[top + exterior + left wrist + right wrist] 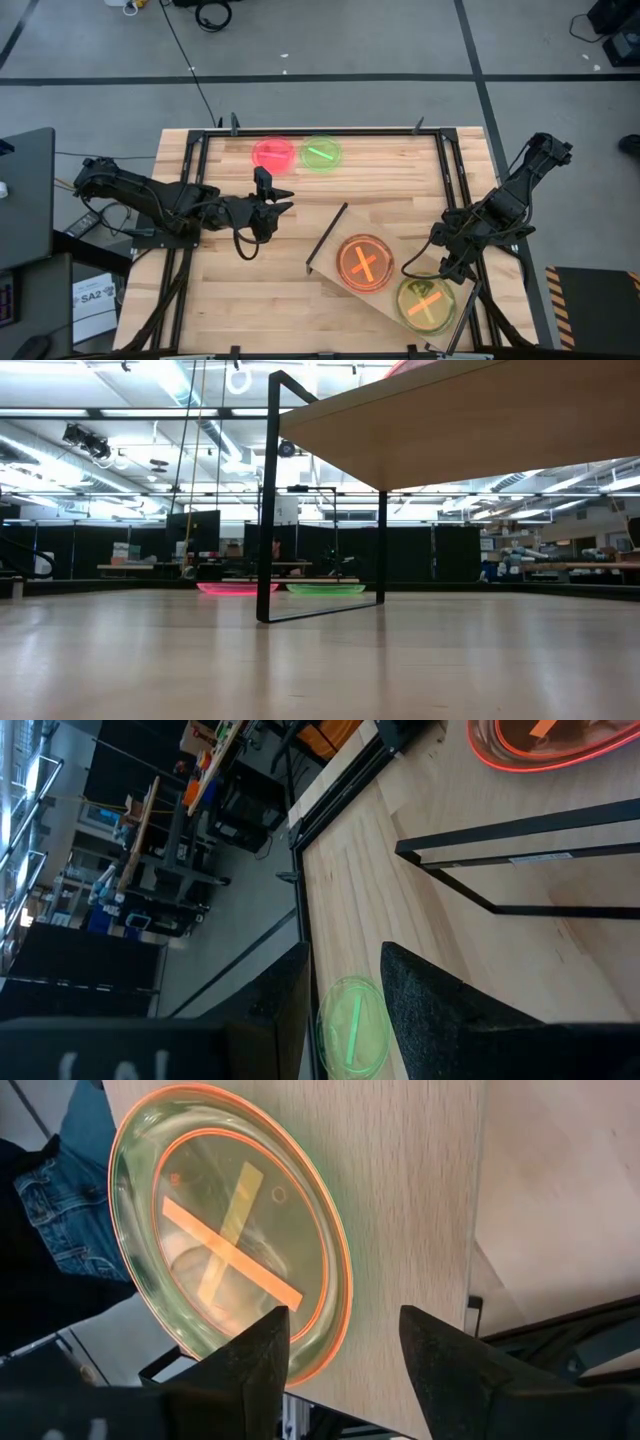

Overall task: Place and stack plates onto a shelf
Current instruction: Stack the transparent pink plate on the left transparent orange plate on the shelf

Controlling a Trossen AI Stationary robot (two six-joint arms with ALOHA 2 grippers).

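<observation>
Looming close over the low camera, the shelf (470, 430) stands on thin black legs on the plank bench (280, 290), set at an angle toward the bench's right side. Two stacks rest on its board: an orange stack (365, 263) with crossed streaks near its middle, and a green-and-orange stack (428, 303) at its right end. The right gripper (452, 266) hovers just beside that end stack with its jaws open and nothing between them. The left gripper (280, 207) hangs over the middle of the bench; its jaws look parted and empty, though the wrist view shows only part of them. A pink plate (272, 154) and a green plate (321, 153) lie side by side near the bench's far edge.
</observation>
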